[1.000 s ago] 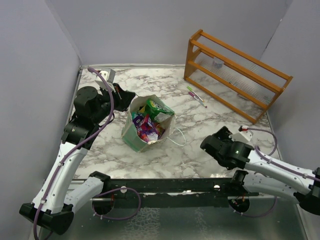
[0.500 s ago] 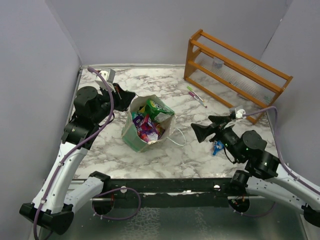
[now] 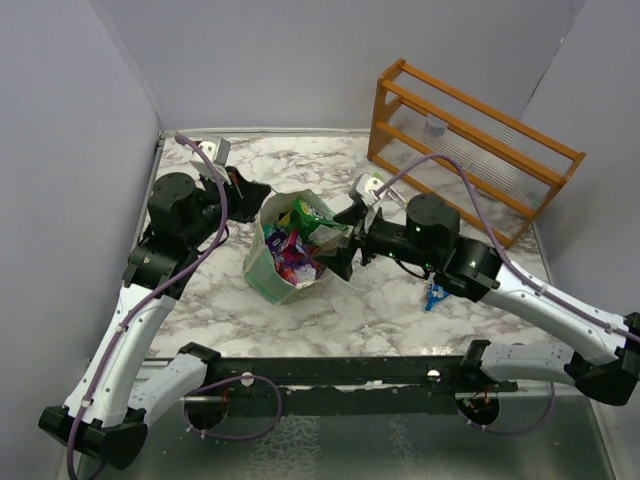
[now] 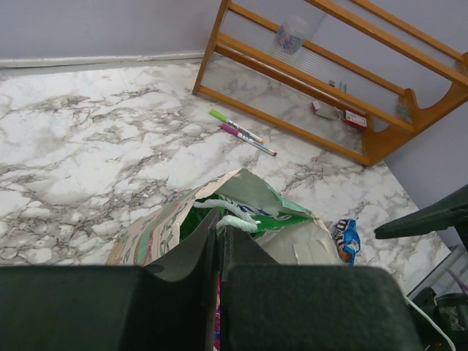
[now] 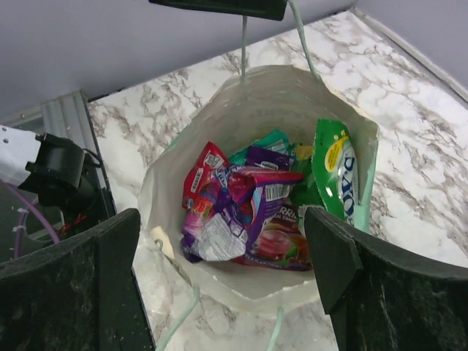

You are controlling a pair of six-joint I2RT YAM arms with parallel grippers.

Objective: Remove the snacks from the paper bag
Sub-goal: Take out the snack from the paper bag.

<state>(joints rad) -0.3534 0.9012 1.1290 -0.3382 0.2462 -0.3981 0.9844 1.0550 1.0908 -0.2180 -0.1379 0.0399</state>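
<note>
The paper bag [image 3: 262, 272] stands open at the table's middle left, with several snacks inside. The right wrist view looks down into the bag [image 5: 241, 95] at a green packet [image 5: 336, 172], a purple one [image 5: 256, 212] and a red one [image 5: 201, 175]. My right gripper [image 3: 338, 243] is open and empty just above the bag's right rim, its fingers [image 5: 110, 256] spread over the opening. My left gripper [image 3: 260, 190] is shut on the bag's cord handle [image 4: 235, 221] at the far left rim. A blue packet [image 3: 433, 296] lies on the table to the right, also seen in the left wrist view [image 4: 346, 238].
A wooden rack [image 3: 470, 140] stands at the back right. A pink pen [image 3: 393, 192] and a green one lie in front of it, between rack and bag. Grey walls close in the table on the left, back and right.
My right arm has swung left from the near right of the table to above the bag, leaving the blue packet on the table. The left arm and bag have not moved.
</note>
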